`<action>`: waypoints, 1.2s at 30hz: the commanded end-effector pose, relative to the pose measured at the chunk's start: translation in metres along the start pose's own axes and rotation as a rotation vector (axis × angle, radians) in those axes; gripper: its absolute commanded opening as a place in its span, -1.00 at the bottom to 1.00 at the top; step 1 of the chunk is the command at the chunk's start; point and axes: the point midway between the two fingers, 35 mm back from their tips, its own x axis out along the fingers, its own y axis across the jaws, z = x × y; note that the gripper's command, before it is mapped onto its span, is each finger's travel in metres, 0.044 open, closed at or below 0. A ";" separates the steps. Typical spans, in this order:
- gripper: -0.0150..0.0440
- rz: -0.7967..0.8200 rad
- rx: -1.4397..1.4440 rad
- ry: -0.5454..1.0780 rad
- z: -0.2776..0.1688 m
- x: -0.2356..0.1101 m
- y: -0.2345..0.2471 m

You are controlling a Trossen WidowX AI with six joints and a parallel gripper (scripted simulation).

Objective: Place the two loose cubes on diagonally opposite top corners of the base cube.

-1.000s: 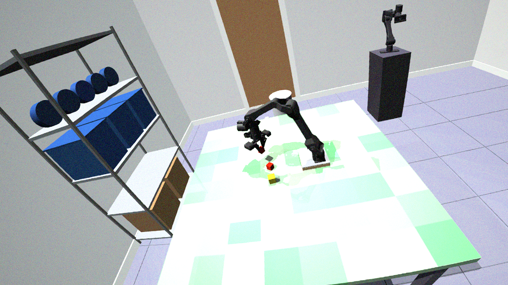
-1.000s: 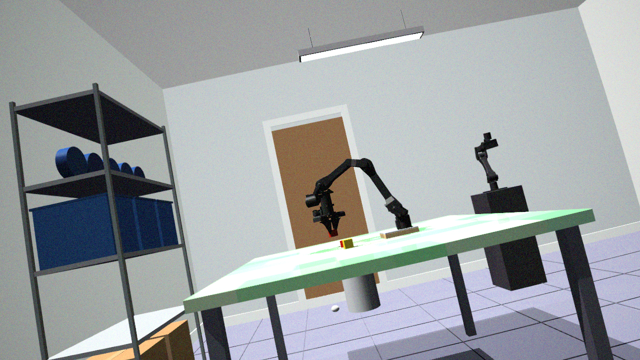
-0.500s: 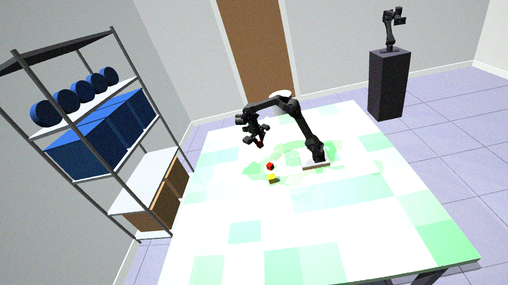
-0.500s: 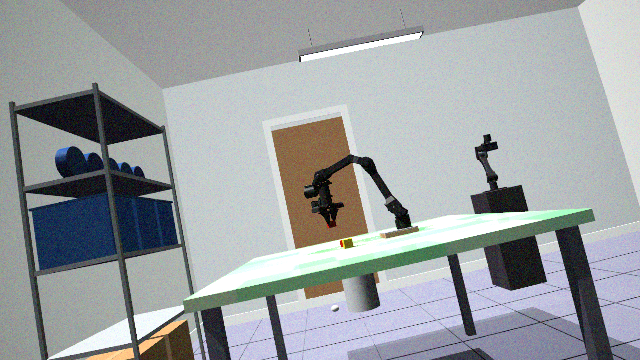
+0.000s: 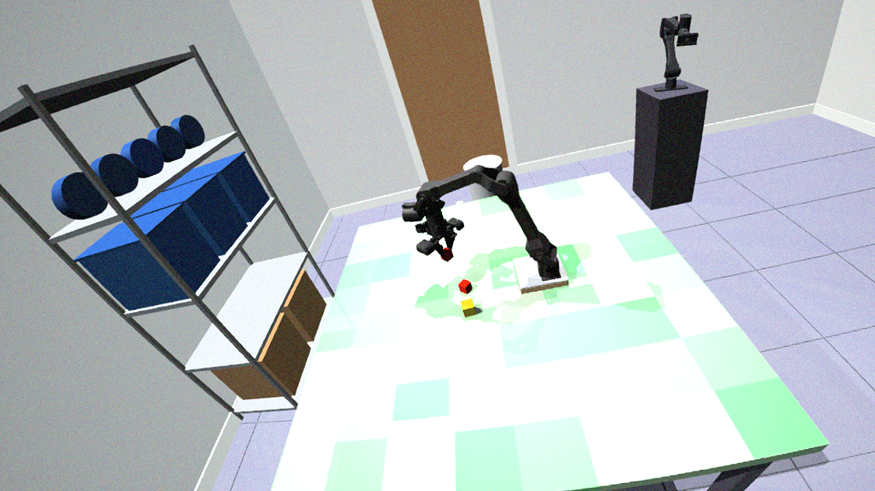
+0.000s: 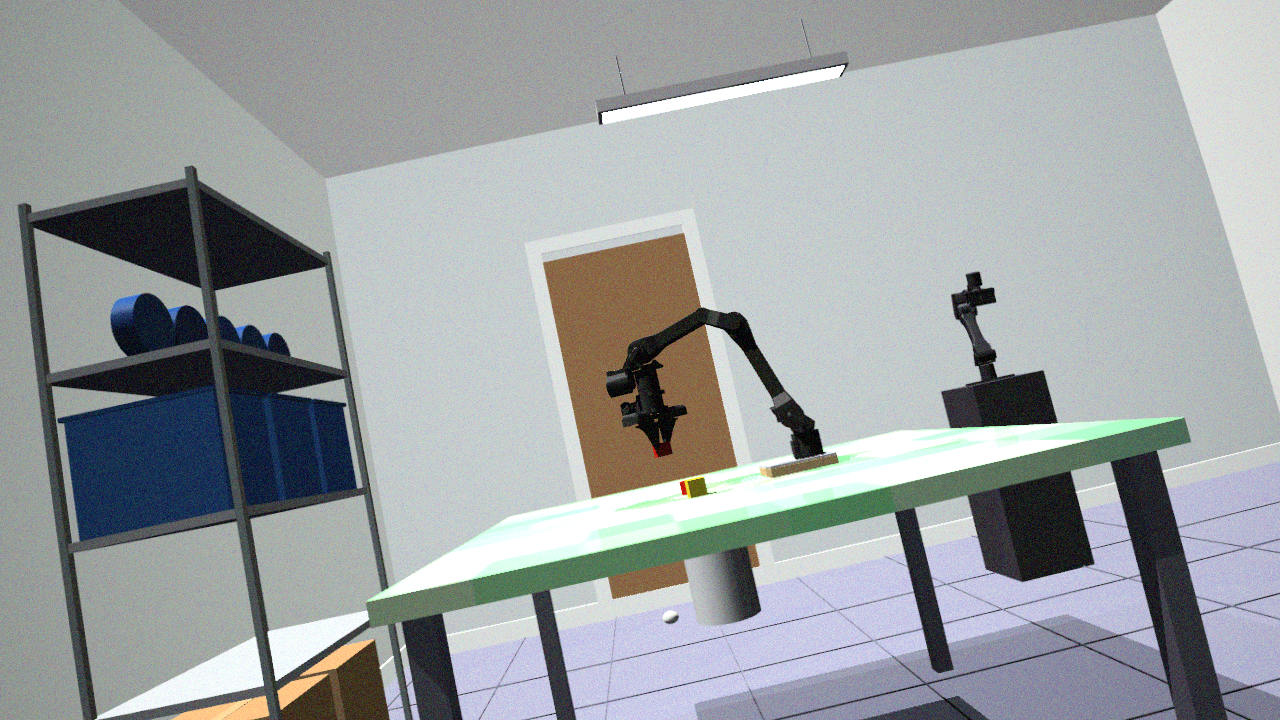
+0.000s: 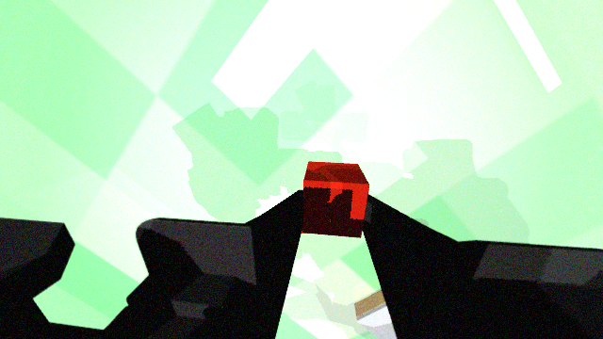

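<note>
The fingers are clamped on a red cube [image 7: 334, 200], held well above the counter [image 5: 578, 401]. Its target, the yellow base cube [image 5: 467, 304], sits below and off to one side, beside another red cube [image 5: 465, 285].

We see an evenly bright room, lit from a ceiling strip lamp [image 6: 723, 87] that glows white. The table [image 5: 578, 401] washes out to near white in patches — glare strongest just beyond the gripper [image 7: 334, 214] in the wrist view. Soft greenish shadows of the arm pool under and ahead of the gripper, ragged at their edges. The red cube [image 7: 335, 198] it clamps is half in shadow, its near face dark and blotchy. Fine grain speckles the walls. The top view bows straight lines outward — the table's near edge curves. Nothing is blurred.
</note>
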 end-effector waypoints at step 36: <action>-0.14 0.009 -0.079 0.002 -0.097 0.021 0.077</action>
